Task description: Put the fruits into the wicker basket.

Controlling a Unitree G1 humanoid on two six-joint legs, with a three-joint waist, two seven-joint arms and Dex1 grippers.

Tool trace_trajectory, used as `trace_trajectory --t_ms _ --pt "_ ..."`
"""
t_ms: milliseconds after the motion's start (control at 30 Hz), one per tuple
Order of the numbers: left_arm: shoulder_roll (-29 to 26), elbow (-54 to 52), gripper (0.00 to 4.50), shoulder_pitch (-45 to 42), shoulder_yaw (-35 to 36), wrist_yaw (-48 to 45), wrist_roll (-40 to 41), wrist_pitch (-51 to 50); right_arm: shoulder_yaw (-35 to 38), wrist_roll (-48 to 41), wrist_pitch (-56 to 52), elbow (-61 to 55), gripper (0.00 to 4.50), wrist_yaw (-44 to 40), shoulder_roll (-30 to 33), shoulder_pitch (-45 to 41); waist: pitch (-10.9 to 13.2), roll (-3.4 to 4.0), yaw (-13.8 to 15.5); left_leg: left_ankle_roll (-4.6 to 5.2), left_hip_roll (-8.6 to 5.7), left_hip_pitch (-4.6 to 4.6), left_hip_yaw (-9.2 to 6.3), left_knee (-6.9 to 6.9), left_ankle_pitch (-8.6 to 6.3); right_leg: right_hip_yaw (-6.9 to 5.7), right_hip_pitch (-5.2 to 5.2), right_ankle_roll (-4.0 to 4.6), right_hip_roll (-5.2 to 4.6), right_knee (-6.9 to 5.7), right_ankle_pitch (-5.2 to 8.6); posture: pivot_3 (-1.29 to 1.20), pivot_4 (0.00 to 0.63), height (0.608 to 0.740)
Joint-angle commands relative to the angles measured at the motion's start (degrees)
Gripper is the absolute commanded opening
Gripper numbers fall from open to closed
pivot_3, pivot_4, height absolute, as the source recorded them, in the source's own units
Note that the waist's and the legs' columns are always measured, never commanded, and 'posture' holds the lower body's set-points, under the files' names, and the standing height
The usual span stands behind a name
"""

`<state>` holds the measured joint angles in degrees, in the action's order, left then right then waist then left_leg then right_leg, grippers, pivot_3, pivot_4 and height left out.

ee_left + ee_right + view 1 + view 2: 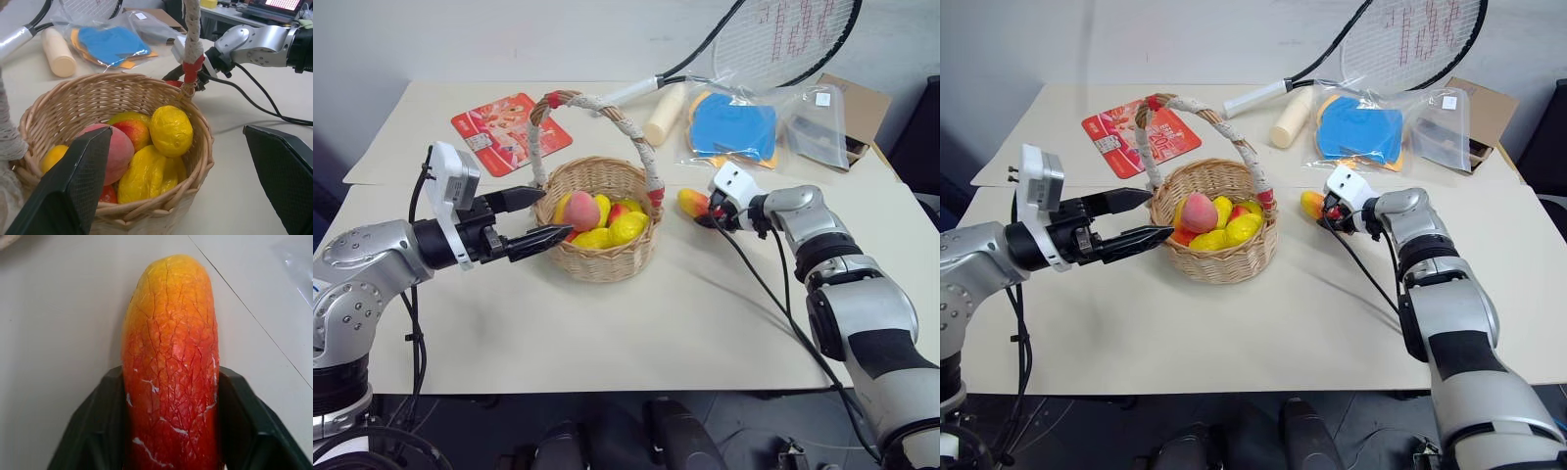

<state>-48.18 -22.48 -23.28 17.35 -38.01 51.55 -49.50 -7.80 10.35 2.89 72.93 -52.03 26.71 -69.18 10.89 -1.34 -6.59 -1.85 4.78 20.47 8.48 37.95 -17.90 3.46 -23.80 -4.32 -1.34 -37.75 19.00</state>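
Woven wicker, stiff and light, the wicker basket [602, 220] sits mid-table already holding a peach [580, 211] and yellow fruits, with the left gripper [530, 220] spread wide and empty just beside its rim. The last mango [168, 367], glossy, crackled and probably hard and slippery, lies just right of the basket, pinched across its red end by the right gripper [168, 431]; a hold nearer its middle would likely be surer.

A room set up for testing a robot, like a lab or office.

A plain counter [607, 333] stands by a bare white wall [509, 39]. Odd things lie on it: a tennis racket [783, 39], a cardboard box [857, 108] and plastic bags [744, 127]. A laptop [286, 7] sits on a desk behind.
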Motion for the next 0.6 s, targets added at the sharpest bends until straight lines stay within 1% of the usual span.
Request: trace_trajectory --t_ms 33,67,100,167,233,267,333,400,433,533,600 --pt "-0.1 -4.0 4.5 3.8 4.9 -3.4 0.9 4.0 4.0 -5.0 9.5 -5.6 1.84 -8.6 4.1 0.4 0.0 0.0 0.0 0.0 -0.01 0.0 0.01 -0.01 0.0 0.01 0.0 0.0 0.0 0.01 0.0 0.0 0.15 0.74" --pt "0.4 -5.5 4.5 6.3 6.9 -6.7 2.0 6.0 4.4 -6.2 12.5 -8.4 1.84 -12.3 5.4 1.7 0.0 0.0 0.0 0.0 -0.01 0.0 0.01 -0.03 0.0 0.0 0.0 0.0 0.0 0.02 0.0 0.0 0.15 0.74" --pt "0.5 -6.3 4.5 8.7 8.5 -8.6 2.9 6.7 4.6 -7.6 12.7 -11.7 1.84 -16.2 6.6 3.3 0.0 0.0 0.0 -0.02 0.0 0.01 0.01 -0.07 -0.01 -0.02 -0.01 0.0 0.0 0.06 0.0 0.0 0.15 0.74" --pt "0.6 -7.0 4.5 13.3 10.4 -11.8 1.7 9.5 4.8 -12.2 8.6 -22.8 1.84 -26.0 9.5 8.6 0.0 0.0 0.2 -0.06 0.04 0.01 -0.01 -0.12 -0.05 -0.05 0.0 -0.01 0.0 0.09 0.0 0.0 0.15 0.74" --pt "0.6 -7.7 4.5 17.3 11.4 -14.0 0.2 12.1 4.0 -17.7 -2.2 -39.3 1.84 -33.8 13.8 16.3 0.0 0.0 0.4 -0.08 0.09 0.0 -0.05 -0.15 -0.07 -0.07 0.02 -0.02 0.01 0.13 0.01 0.0 0.15 0.74" --pt "0.9 -7.9 4.5 18.9 11.9 -14.6 -0.5 13.2 3.2 -20.9 -9.4 -47.9 1.84 -36.6 15.9 20.0 0.0 0.0 0.5 -0.08 0.18 0.0 -0.07 -0.14 -0.07 -0.07 0.03 -0.02 0.01 0.15 0.01 0.0 0.15 0.74" --pt "1.5 -7.1 4.5 22.6 13.0 -15.3 -2.6 15.6 1.1 -26.6 -24.9 -64.6 1.84 -38.3 19.3 26.8 0.0 0.01 1.0 -0.07 0.26 0.01 -0.11 -0.08 -0.07 -0.07 0.05 -0.02 0.0 0.15 0.02 0.0 0.15 0.74" --pt "2.3 -6.3 4.5 25.8 13.6 -15.7 -4.1 17.6 -0.8 -31.4 -33.3 -77.6 1.84 -37.5 20.6 32.0 0.0 0.01 0.9 -0.05 0.29 -0.05 -0.09 -0.05 -0.08 -0.04 0.08 -0.01 -0.02 0.11 0.02 0.0 0.15 0.74" --pt "3.2 -6.1 4.5 26.9 13.9 -15.1 -4.4 18.3 -1.1 -33.8 -36.2 -82.6 1.84 -34.5 18.6 33.3 0.0 0.0 0.7 -0.04 0.28 -0.07 -0.07 -0.04 -0.08 -0.02 0.09 -0.01 -0.01 0.08 0.02 0.0 0.15 0.74" --pt "5.2 -6.4 4.5 28.8 14.4 -13.2 -5.1 19.8 -0.6 -38.2 -42.2 -89.8 1.84 -24.4 10.4 33.0 0.0 -0.06 0.2 -0.06 0.33 -0.19 -0.09 -0.05 -0.09 -0.04 0.2 0.01 0.03 0.04 0.03 0.0 0.15 0.74" --pt "6.8 -6.8 4.5 29.5 14.6 -11.6 -5.6 20.9 0.3 -39.4 -44.0 -90.6 1.84 -15.8 2.1 31.1 0.0 -0.08 0.3 -0.06 0.27 -0.16 -0.11 -0.07 -0.09 -0.06 0.16 0.04 0.03 0.02 0.04 0.0 0.15 0.74"
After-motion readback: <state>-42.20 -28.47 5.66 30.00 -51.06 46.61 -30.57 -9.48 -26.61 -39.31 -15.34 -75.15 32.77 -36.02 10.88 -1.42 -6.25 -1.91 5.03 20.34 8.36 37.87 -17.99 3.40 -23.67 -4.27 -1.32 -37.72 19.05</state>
